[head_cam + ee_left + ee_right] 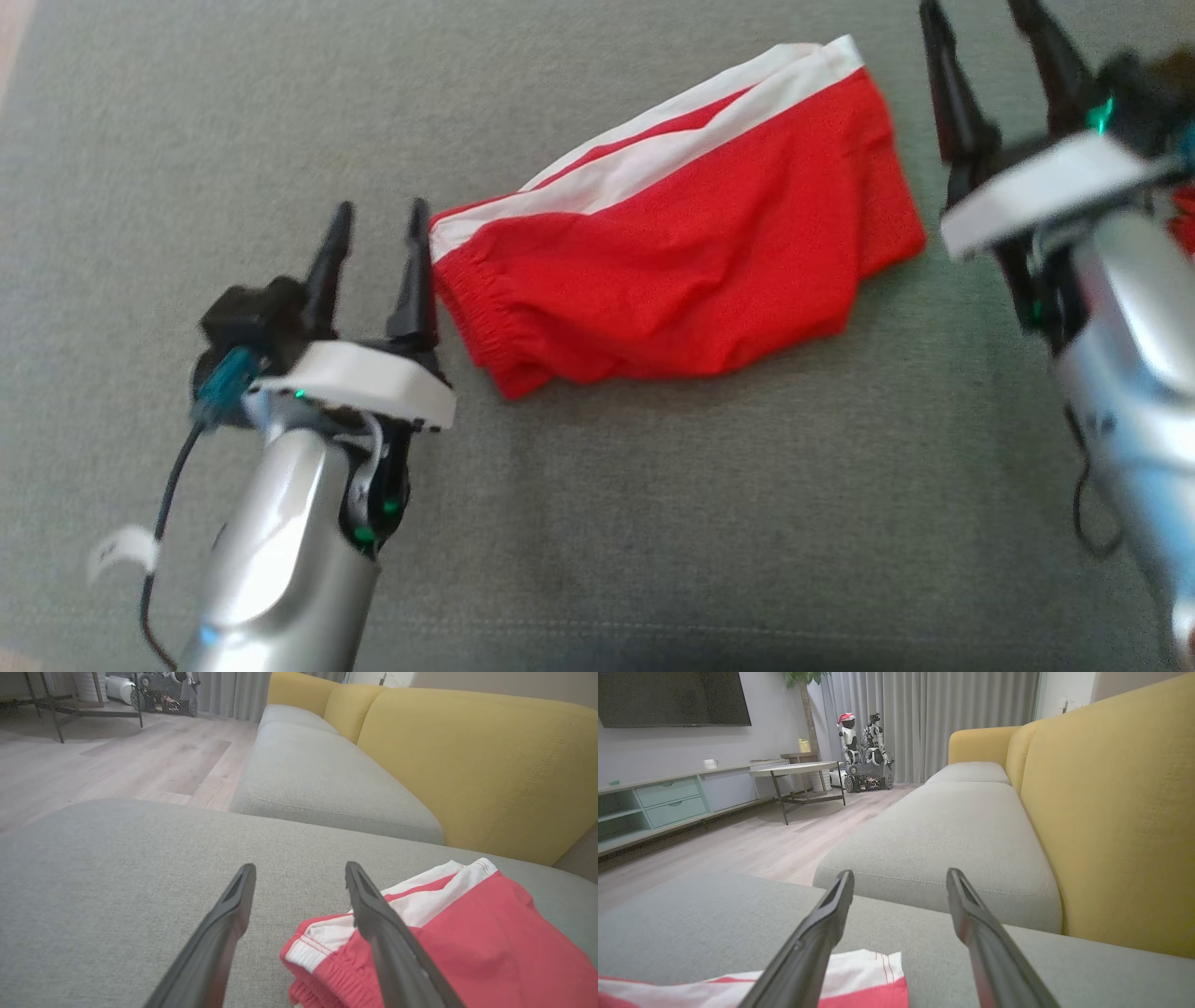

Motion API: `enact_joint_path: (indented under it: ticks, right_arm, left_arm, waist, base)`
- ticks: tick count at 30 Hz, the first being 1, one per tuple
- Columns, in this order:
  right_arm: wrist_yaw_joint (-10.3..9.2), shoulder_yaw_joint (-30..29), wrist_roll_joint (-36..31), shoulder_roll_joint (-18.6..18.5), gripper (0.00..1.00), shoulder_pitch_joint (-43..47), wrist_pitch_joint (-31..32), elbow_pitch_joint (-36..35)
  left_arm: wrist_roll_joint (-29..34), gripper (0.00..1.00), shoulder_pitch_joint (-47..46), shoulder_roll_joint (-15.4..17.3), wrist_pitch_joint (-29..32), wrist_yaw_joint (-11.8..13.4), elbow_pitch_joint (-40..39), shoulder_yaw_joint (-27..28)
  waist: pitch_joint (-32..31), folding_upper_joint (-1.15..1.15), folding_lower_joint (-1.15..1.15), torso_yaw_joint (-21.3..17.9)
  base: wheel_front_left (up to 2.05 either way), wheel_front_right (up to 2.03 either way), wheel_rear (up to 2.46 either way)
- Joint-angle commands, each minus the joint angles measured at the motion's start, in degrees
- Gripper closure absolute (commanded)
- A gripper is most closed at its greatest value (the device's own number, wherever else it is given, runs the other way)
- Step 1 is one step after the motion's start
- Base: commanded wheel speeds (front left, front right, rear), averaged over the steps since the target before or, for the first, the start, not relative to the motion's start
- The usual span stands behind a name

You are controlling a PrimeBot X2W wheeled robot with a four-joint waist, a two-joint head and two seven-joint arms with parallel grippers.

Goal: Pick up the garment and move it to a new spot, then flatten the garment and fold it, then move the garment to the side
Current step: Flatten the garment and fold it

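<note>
Fingers (322, 271) on the left gripper (382, 213) are spread wide and hold nothing; the right gripper (973, 14) is likewise wide open and empty.

Head view: I see the red shorts (672, 243) lying doubled over on the grey cushion (653, 523), between the two grippers. The elastic waistband lies at the left and the white stripes run along the far edge. The left gripper's inner finger stands right against the waistband corner; I cannot tell whether it touches. The right gripper sits off the shorts' right end, apart from the cloth.

Left wrist view: the left gripper (300, 870) points along the grey seat cushions, with the shorts (490, 938) beside and under its right-hand finger. Risk, in my judgement: any sideways motion here may hook the elastic and drag the fold open.

Right wrist view: the right gripper (900, 877) sits to the right of the white hem of the shorts (873, 970). Risk: closing low on this edge may pinch the top layer alone, so that the shorts peel open when I carry them aside. Uneven lifting by the two arms would also skew the fold.
</note>
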Motion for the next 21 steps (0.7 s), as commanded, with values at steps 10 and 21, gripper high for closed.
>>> enact_joint_path:
  ticks: [10, 21]
  right_arm:
    - [-0.05, -11.96, -10.21, 4.25, 0.00, 19.81, -0.47, -14.52]
    - [-0.05, -17.64, -14.97, 8.70, 0.00, 33.90, 5.59, -26.15]
  left_arm:
    - [5.21, 0.00, 8.79, 2.29, -0.67, 1.87, -10.61, 5.50]
    - [6.71, 0.00, 16.43, 3.48, -0.64, 2.89, -12.20, 5.00]
  waist:
    - [-4.81, 0.00, 0.00, -4.25]
    - [-7.83, 0.00, 0.00, -5.58]
  base:
    - [0.00, 0.00, 0.00]
    - [0.00, 0.00, 0.00]
